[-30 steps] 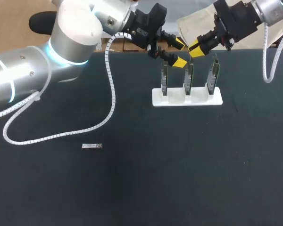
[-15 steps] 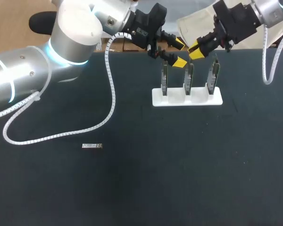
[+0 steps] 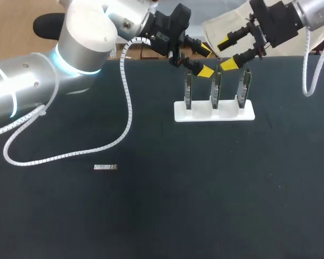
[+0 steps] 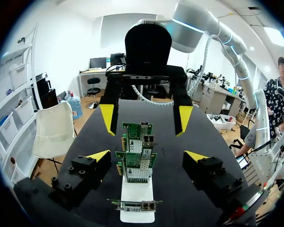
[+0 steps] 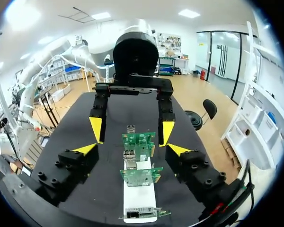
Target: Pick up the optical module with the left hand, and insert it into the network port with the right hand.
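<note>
The yellow-tipped right gripper (image 3: 227, 53) just sprang wide, empty (left gripper (image 3: 204, 60) gapes empty too), with the small silver optical module (image 3: 105, 168) lying ungrabbed.

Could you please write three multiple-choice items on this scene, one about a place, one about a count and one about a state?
1. Where is the optical module?
A flat on the table, apart from the white holder
B on the holder
C in a card's port

2. How many network cards stand in the holder?
A two
B three
C four

3. What state is the right gripper in?
A shut on the module
B shut on a card
C open, holding nothing

Answers: 1 A, it lies alone toward the left arm's side; 2 B, three stand upright in a row; 3 C, its yellow tips stand apart, gripping nothing.
</note>
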Robot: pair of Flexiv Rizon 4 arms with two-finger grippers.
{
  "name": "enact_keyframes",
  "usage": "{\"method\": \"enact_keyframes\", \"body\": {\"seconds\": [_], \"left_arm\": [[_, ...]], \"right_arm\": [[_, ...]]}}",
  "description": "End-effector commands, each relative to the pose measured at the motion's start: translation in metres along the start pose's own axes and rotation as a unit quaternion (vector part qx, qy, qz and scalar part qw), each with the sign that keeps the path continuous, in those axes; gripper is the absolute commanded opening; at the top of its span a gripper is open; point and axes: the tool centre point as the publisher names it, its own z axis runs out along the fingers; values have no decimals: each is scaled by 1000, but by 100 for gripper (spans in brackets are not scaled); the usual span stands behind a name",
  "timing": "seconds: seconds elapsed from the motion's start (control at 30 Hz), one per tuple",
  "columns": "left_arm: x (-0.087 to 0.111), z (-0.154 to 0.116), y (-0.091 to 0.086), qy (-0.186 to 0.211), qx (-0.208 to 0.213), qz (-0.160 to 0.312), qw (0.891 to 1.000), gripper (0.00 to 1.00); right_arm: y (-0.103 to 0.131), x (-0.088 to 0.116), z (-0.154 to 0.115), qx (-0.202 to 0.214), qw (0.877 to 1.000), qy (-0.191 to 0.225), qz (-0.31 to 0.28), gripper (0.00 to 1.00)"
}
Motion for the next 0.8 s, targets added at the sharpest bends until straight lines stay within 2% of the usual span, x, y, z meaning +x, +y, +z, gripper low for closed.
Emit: {"method": "enact_keyframes", "body": {"seconds": [0.03,0.27,0.6,0.63,0.67,0.7,0.8], "left_arm": [[0,0,2,1,2,0,1000,100],[0,0,2,1,2,0,1000,100],[0,0,2,1,2,0,1000,100],[0,0,2,1,2,0,1000,100],[0,0,2,1,2,0,1000,100],[0,0,2,1,2,0,1000,100],[0,0,2,1,2,0,1000,100]], "right_arm": [[-4,4,-12,-18,1000,-19,8,100],[-3,5,-26,-56,997,-46,34,100],[-4,7,-34,-51,998,-39,26,100],[-4,6,-34,-43,998,-37,20,91],[-4,6,-34,-37,998,-38,20,42],[-4,6,-34,-38,998,-39,22,0],[-3,6,-34,-30,999,-39,20,0]]}}
